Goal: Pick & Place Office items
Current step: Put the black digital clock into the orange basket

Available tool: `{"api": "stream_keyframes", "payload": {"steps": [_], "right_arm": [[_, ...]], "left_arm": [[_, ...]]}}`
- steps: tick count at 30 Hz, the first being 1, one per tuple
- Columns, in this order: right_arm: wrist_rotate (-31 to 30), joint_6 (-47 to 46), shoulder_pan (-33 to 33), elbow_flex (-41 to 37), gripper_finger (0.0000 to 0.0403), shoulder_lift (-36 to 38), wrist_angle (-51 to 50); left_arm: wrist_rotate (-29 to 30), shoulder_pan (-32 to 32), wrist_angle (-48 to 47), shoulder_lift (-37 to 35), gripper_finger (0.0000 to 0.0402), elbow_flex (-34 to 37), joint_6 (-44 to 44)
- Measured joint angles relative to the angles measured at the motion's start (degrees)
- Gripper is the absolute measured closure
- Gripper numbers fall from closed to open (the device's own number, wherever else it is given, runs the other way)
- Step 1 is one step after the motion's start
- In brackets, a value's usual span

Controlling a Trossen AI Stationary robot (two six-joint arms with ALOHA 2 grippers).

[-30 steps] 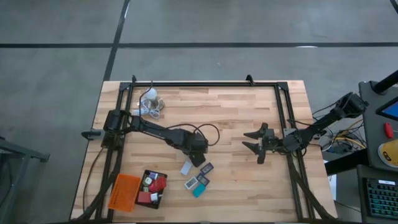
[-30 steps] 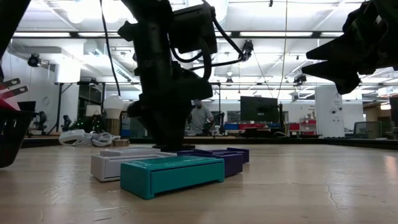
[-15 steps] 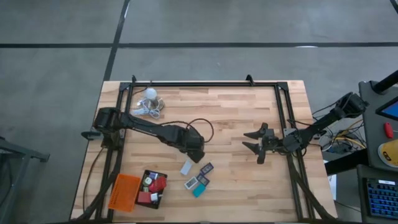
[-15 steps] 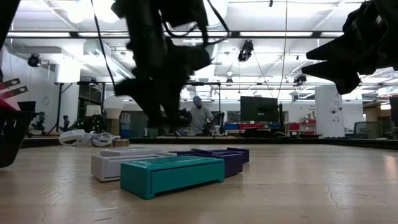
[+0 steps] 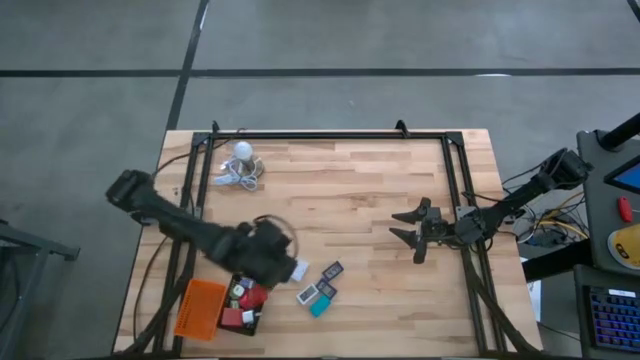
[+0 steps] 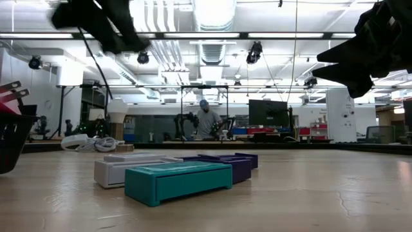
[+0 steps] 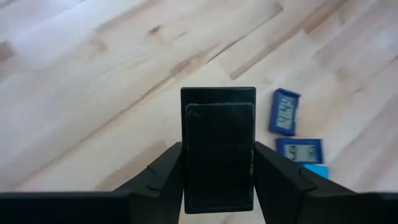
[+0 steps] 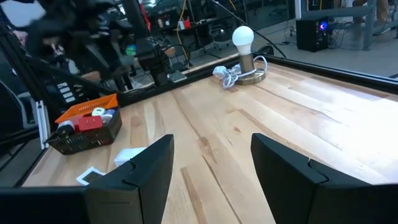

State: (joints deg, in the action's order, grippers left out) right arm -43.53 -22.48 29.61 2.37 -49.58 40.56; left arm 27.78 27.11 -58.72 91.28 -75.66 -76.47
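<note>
Carrying step: the left gripper (image 5: 283,262), pinching a black office item (image 7: 219,149), hangs just right of the black tray (image 5: 243,316) and must next release over it, while the right gripper (image 5: 408,228) waits spread far right.

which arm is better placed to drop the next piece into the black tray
Left. The left gripper is shut on a black piece and hangs by the black tray. The right gripper is open, holds nothing, and waits by the table's right edge.
</note>
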Motion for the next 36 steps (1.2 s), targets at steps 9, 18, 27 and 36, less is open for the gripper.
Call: {"api": "stream_keyframes", "payload": {"steps": [9,18,27,36], "right_arm": [[0.00,0.00,0.00,0.00,0.0193,-0.02,0.00],[0.00,0.00,0.00,0.00,0.0193,-0.02,0.01],[-0.01,0.00,0.00,0.00,0.0193,-0.02,0.00],[0.00,0.00,0.00,0.00,0.0193,-0.02,0.00]], "left_arm": [[4.48,13.37,-8.62,-1.91,0.0243,0.15,-23.18],[-6.98,21.44,-14.43,0.32,0.0243,0.26,-45.39],[-28.82,26.72,-16.79,2.00,0.0243,0.26,-56.46],[-31.45,33.52,-17.83,2.67,0.0243,0.46,-64.68]]}}
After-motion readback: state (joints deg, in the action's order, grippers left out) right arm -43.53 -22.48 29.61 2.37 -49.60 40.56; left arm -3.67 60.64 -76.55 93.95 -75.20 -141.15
